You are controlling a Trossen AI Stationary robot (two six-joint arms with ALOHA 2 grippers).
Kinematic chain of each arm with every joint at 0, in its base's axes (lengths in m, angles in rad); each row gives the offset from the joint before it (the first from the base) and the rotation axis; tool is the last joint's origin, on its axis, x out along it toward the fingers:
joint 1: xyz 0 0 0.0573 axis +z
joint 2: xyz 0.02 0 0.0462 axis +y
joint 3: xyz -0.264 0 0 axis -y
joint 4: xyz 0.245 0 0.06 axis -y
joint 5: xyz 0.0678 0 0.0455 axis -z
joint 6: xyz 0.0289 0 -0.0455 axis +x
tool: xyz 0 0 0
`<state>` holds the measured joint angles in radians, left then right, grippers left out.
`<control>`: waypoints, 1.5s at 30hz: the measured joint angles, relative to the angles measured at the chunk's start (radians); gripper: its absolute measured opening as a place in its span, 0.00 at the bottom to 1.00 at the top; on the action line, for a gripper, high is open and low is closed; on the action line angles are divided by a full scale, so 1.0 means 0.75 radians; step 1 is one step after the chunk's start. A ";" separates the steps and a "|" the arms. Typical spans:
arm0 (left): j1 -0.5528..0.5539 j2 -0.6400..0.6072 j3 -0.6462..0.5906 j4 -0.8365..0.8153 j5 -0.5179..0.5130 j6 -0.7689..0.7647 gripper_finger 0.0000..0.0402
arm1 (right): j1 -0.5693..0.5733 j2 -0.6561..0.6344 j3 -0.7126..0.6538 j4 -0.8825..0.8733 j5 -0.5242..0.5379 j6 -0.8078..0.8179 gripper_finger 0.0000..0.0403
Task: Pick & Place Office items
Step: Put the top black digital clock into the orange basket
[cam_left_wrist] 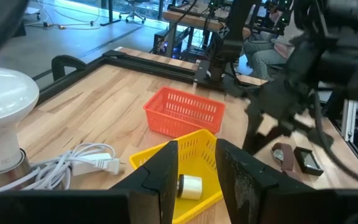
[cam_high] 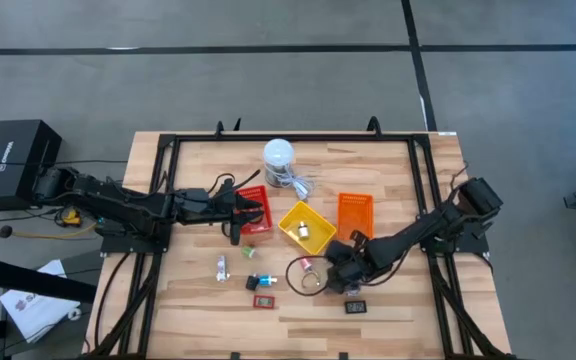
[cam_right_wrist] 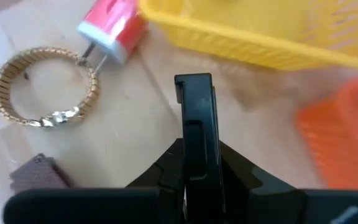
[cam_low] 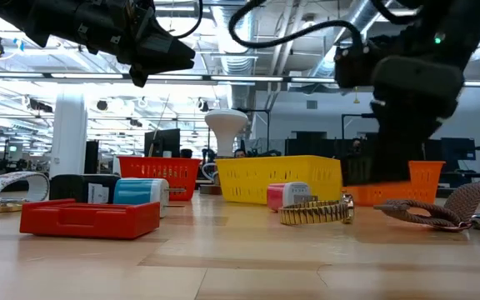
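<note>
Centrally, on the pale wood-plank table (cam_high: 398, 300), three perforated plastic trays stand side by side: red (cam_high: 254, 208), yellow (cam_high: 306, 226), orange (cam_high: 354, 214). Right gripper (cam_right_wrist: 197, 186), low beside the yellow tray's near right corner, has its fingers clenched on a flat black clip (cam_right_wrist: 197, 124) standing upright between them. Just left of it lie a gold ribbed wire ring (cam_right_wrist: 45, 87) and a red-and-white cylinder (cam_right_wrist: 112, 28). Left gripper (cam_left_wrist: 194, 168), fingers parted and grasping nothing, hovers over the red tray.
</note>
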<state>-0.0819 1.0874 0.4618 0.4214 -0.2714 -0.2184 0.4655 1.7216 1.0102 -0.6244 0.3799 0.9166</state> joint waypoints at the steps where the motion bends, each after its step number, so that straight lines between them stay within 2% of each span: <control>1: 0.000 0.000 0.000 0.000 0.000 0.000 0.25 | 0.000 -0.026 0.007 -0.030 0.004 0.000 0.14; 6: 0.000 0.000 0.000 0.002 0.000 0.000 0.25 | 0.008 -0.198 0.025 -0.277 0.109 0.009 0.14; 10: 0.000 0.000 0.000 0.002 0.000 0.000 0.25 | -0.023 -0.320 0.009 -0.540 0.286 0.174 0.14; 13: 0.000 0.000 0.000 0.005 0.000 0.000 0.25 | -0.080 -0.376 -0.065 -0.601 0.317 0.251 0.13; 15: 0.000 0.000 0.000 0.007 0.000 0.000 0.25 | -0.130 -0.397 -0.132 -0.524 0.293 0.233 0.13; 18: 0.000 0.000 0.000 0.008 0.000 0.000 0.25 | -0.203 -0.402 -0.226 -0.361 0.232 0.084 0.13; 24: 0.000 0.000 0.000 0.009 0.000 0.000 0.25 | -0.325 -0.401 -0.289 -0.107 0.178 -0.120 0.14; 30: 0.000 0.000 0.000 0.009 0.000 0.000 0.25 | -0.458 -0.400 -0.374 -0.052 0.021 -0.210 0.15; 34: 0.000 0.000 0.000 0.009 0.000 0.000 0.25 | -0.495 -0.400 -0.405 0.010 -0.053 -0.243 0.15; 39: 0.000 0.000 0.000 0.009 0.000 0.000 0.25 | -0.517 -0.400 -0.413 0.056 -0.089 -0.367 0.16; 45: 0.000 0.000 0.000 0.009 0.000 -0.010 0.25 | -0.530 -0.400 -0.412 0.110 -0.092 -0.488 0.24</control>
<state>-0.0818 1.0874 0.4618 0.4278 -0.2714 -0.2261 0.0677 1.4212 0.7010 -0.5420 0.3111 0.5504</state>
